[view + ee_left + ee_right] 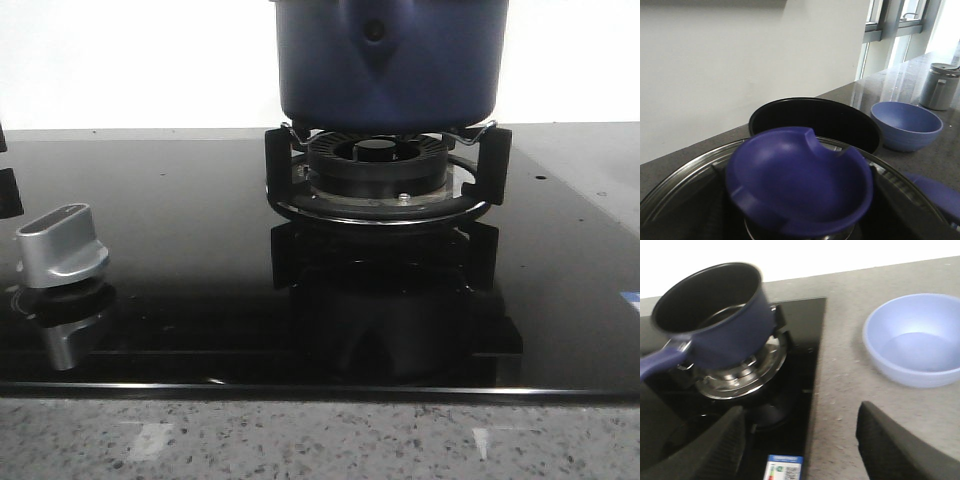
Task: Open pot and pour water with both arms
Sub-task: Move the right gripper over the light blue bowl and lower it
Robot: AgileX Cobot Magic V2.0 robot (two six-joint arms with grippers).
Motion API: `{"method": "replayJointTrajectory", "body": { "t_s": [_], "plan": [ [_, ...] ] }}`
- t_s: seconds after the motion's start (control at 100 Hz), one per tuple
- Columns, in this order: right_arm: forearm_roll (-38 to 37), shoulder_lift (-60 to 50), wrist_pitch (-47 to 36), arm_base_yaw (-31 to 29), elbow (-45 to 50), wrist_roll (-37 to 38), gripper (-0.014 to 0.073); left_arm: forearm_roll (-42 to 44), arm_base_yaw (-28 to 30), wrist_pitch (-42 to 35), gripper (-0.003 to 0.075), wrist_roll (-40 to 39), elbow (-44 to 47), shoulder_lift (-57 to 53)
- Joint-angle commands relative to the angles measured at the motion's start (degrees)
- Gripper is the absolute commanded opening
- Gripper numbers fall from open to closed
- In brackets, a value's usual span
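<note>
A silver stove knob (62,243) sits at the left of the black glass cooktop (180,220); a burner ring (385,180) centre; a light-blue bowl (912,340) at right.

Pot (390,60) sits on burner ring (380,175), back-centre of cooktop (180,290), lid off. Knob (62,245) at front-left of cooktop, well apart from burner. Surface (320,440) runs along front edge of cooktop and off to its right. Bowl (912,340) on surface right of cooktop, clear of pot. Canister (940,86) beyond bowl, near window. Lid (800,185) close under left wrist camera, pot just behind it.
</note>
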Motion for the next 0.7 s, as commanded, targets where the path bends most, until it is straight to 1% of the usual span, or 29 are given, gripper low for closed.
{"method": "replayJointTrajectory", "body": {
  "t_s": [0.0,0.03,0.08,0.18,0.3,0.39,0.49,0.6,0.69],
  "plan": [
    [-5.21,7.27,3.77,0.25,-9.07,2.78,0.0435,-4.58,-0.95,2.97,0.0288,-0.19,-1.85,-1.58],
    [-7.17,9.38,7.18,0.25,-11.76,2.8,0.0435,-4.58,-0.95,3.08,0.0288,-0.19,-1.85,-1.58],
    [-9.91,12.77,10.5,0.25,-15.81,2.8,0.0435,-4.58,-0.95,3.19,0.0288,-0.19,-1.85,-1.58],
    [-13.8,18.07,12.95,0.25,-20.79,2.8,0.0435,-4.58,-0.95,3.19,0.0288,-0.19,-1.85,-1.58],
    [-15.43,22.82,12.09,0.13,-22.21,3.77,0.0435,-4.58,-0.95,3.19,0.0284,-0.19,-1.85,-1.58],
    [-17.55,26.54,11.33,-1.16,-22.21,5.23,0.0432,-4.58,-0.95,3.19,0.0284,-0.19,-1.85,-1.58],
    [-16.95,30.09,10.38,-4.23,-22.21,5.98,0.0407,-4.58,-0.95,3.19,0.0284,-0.19,-1.85,-1.58],
    [-14.44,32.4,8.15,-5.81,-22.21,6.64,0.0393,-4.58,-0.95,3.19,0.0284,-0.19,-1.85,-1.58],
    [-15.36,33.77,5.96,-6.91,-22.21,7.82,0.0393,-4.58,-0.95,3.46,0.0284,-0.19,-1.85,-1.58]
  ]
}}
